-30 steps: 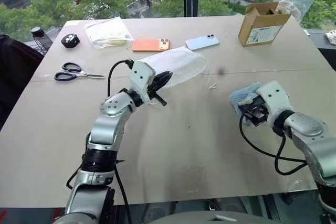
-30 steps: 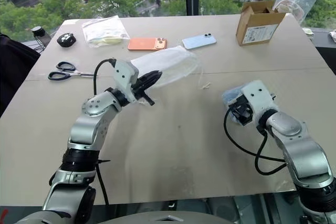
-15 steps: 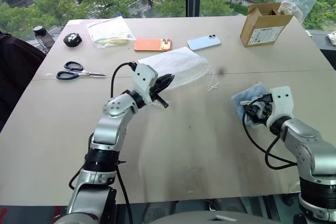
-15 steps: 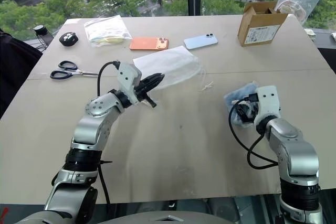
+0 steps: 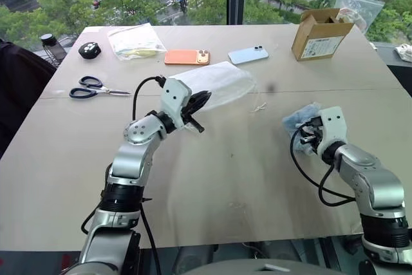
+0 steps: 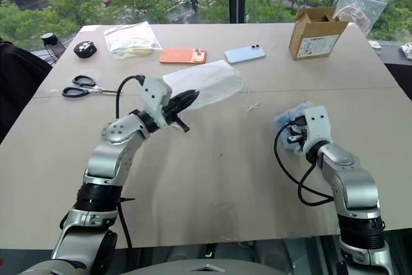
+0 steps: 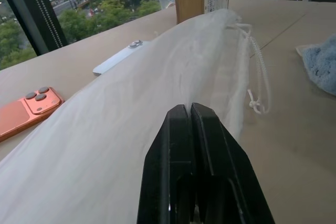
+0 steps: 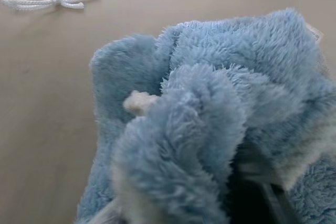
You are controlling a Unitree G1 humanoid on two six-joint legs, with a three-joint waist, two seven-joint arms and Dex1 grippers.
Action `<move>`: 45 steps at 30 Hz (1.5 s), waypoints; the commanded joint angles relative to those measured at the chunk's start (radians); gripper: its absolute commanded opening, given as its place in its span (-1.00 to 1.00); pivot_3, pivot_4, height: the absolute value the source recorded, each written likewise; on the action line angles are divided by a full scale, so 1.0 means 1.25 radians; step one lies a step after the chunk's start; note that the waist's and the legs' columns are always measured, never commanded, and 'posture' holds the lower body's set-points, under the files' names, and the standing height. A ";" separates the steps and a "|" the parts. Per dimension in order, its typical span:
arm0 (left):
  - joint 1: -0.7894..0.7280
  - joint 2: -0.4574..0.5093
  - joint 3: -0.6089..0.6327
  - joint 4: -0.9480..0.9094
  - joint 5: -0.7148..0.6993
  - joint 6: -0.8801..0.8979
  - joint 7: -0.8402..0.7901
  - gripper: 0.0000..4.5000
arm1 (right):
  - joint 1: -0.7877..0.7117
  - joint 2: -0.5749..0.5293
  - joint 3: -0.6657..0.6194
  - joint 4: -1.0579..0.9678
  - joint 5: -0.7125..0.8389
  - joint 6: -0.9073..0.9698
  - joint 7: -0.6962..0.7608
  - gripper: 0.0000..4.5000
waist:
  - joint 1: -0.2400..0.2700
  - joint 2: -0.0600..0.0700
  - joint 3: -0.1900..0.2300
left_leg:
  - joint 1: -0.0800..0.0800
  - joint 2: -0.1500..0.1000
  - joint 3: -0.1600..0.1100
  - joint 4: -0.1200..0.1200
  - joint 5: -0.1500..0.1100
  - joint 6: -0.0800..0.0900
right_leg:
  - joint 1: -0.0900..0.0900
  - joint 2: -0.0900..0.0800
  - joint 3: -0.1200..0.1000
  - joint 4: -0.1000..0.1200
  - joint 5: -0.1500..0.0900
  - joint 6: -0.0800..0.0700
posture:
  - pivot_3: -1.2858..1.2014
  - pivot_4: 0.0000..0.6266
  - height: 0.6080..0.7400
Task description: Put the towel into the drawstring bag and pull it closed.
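Blue towel [image 5: 301,119] sits on the bench [image 5: 244,178], bunched around the right hand [image 5: 310,138], which looks clamped into it. Left hand [image 5: 197,102] pinches the drawstring bag [image 5: 222,83] shut-fingered, holding it up. Nothing's bagged yet, so stuffing and cinching remain.

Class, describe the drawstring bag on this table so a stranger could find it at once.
On the tan table, look just in front of the orange phone and the pale blue phone. The drawstring bag lies there, one end pinched by the left end effector. Unlike the clear zip bag, it is milky white with cords.
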 commanded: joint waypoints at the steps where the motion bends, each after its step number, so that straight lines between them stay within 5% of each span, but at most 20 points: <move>1: -0.006 0.008 0.014 -0.034 -0.002 -0.005 0.007 -1.00 | 0.010 -0.008 -0.010 0.059 -0.006 -0.017 0.004 -0.98 | 0.000 0.000 0.000 | 0.002 0.000 0.000 0.000 0.000 0.000 | 0.003 0.000 0.000 0.000 0.000 0.000 | 0.03 -0.52 1.00; 8: -0.033 0.008 0.007 -0.009 0.002 -0.004 0.011 -1.00 | -0.069 0.018 -0.065 -0.065 0.247 -0.074 0.217 -0.98 | -0.007 0.003 0.003 | 0.004 0.001 0.001 -0.001 0.000 0.000 | 0.003 0.001 0.002 0.000 0.000 0.000 | 0.03 -0.52 1.00; 14: -0.059 0.001 0.000 0.011 0.004 0.004 0.009 -1.00 | -0.132 0.045 -0.067 -0.157 0.444 -0.034 0.258 -0.98 | -0.004 0.003 0.003 | -0.002 0.002 0.001 -0.002 0.000 0.000 | -0.002 0.002 0.003 -0.002 0.000 0.000 | 0.03 -0.52 1.00; 29: -0.088 -0.053 0.019 -0.028 -0.091 0.091 -0.019 -1.00 | -0.169 0.058 0.209 0.070 0.126 -0.256 0.223 -0.98 | -0.003 0.003 0.003 | -0.009 0.001 0.002 0.000 0.002 -0.004 | -0.010 0.001 0.004 -0.001 0.000 0.000 | 0.03 -0.52 1.00; 40: -0.011 -0.019 -0.021 -0.140 -0.150 0.180 -0.082 -1.00 | -0.213 0.145 0.194 0.101 0.148 -0.241 0.203 -0.98 | -0.010 0.003 0.003 | -0.008 0.001 0.003 -0.001 0.002 -0.004 | -0.010 0.002 0.005 0.000 0.000 0.000 | 0.03 -0.52 1.00; 45: 0.008 -0.011 -0.037 -0.166 -0.159 0.207 -0.095 -1.00 | -0.239 0.276 0.060 0.156 0.267 -0.218 0.116 -0.98 | -0.007 0.003 0.003 | -0.008 0.001 0.003 -0.001 0.002 -0.004 | -0.010 0.002 0.006 0.000 0.000 0.000 | 0.03 -0.52 1.00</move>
